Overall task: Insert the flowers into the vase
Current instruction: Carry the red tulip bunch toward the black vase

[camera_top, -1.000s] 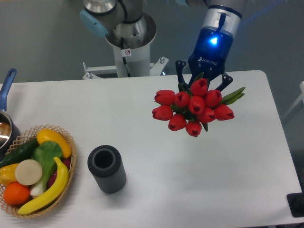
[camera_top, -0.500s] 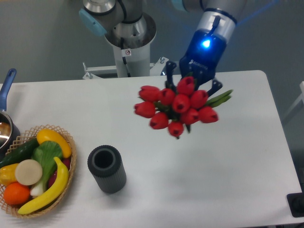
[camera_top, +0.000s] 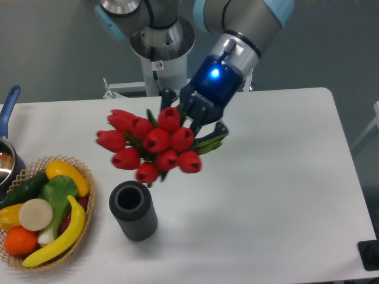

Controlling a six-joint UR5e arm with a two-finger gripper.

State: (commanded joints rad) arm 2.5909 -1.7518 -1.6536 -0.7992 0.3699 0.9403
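- My gripper (camera_top: 192, 121) is clenched on the tulip bunch (camera_top: 148, 145), blooms facing camera.
- I'd tip stems downward, centre over the ribbed vase (camera_top: 133, 210), then lower.

Your bunch of red tulips (camera_top: 151, 145) is motion-blurred and hides its own stems; at nine o'clock, the blue-handled pot (camera_top: 7, 151) is cut off.

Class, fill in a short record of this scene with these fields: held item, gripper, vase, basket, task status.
held item: flowers, red tulip heads blurred, above the table
gripper: gripper, shut on the stems
vase: vase, upright, mouth empty
basket: basket of fruit and vegetables at the table's left edge
task status: flowers not yet in the vase
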